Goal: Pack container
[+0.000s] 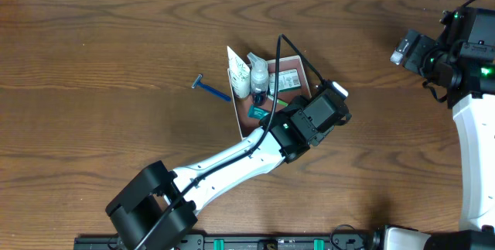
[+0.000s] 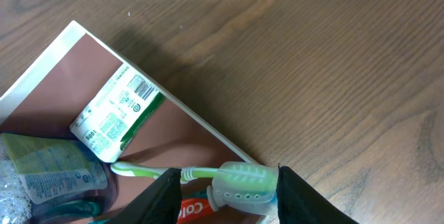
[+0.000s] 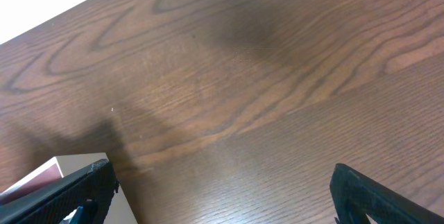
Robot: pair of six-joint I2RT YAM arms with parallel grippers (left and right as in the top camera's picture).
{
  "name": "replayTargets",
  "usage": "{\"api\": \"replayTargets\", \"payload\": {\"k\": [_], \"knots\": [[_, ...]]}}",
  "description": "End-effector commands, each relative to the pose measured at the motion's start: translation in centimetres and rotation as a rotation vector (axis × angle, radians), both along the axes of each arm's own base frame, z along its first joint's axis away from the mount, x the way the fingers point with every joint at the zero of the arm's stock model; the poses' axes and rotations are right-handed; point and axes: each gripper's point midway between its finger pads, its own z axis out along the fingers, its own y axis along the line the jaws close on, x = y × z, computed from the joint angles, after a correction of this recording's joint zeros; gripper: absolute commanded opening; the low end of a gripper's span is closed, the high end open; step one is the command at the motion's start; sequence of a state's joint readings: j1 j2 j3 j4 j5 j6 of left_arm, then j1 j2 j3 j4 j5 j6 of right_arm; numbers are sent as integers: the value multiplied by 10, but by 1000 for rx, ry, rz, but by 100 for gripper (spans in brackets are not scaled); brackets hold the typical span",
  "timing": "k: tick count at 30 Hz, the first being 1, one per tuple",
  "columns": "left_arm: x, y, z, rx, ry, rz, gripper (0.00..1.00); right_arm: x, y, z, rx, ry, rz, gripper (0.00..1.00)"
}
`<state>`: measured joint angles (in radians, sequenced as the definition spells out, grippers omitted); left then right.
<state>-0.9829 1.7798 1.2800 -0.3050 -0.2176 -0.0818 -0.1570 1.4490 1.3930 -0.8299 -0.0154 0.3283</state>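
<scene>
The left arm (image 1: 232, 157) hides the front right corner of the container (image 2: 66, 78), which sits mid-surface (image 1: 93, 41). The arm reaches in diagonally. The left pincer (image 2: 229, 177) flanks a capped toothbrush (image 2: 243, 186) at the box corner, and I cannot tell whether it grips. The right pincer (image 3: 225, 189) hangs wide open and empty, well aside.

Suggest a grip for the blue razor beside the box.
Probably pinch the blue razor mid-handle from above, jaws across the thin shaft. It lies flat on the table, diagonal, head away from the container, so the handle's middle is clear on both sides.
</scene>
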Motion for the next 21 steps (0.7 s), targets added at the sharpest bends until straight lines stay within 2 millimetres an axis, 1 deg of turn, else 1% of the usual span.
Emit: {"api": "replayTargets", "payload": {"k": [1,2,3,5,8,13,21], "knots": [[7,-3,3,0,-15,18,46,1,-2,6,-7,-13,5,99],[7,-3,3,1,-14,17,46,1,-2,6,-7,-13,5,99],[6,-3,2,2,-12,17,49,1,-2,6,-7,-13,5,99],[5,-3,1,1,-7,13,52,1,-2,6,-7,-13,5,99],[4,-4,0,-2,-1,7,60,1,-2,6,-7,-13,5,99],[1,-8,-6,-6,26,-11,61,1,-2,6,-7,-13,5,99],[1,-7,-32,41,56,-10,61,1,-2,6,-7,-13,5,99]]}}
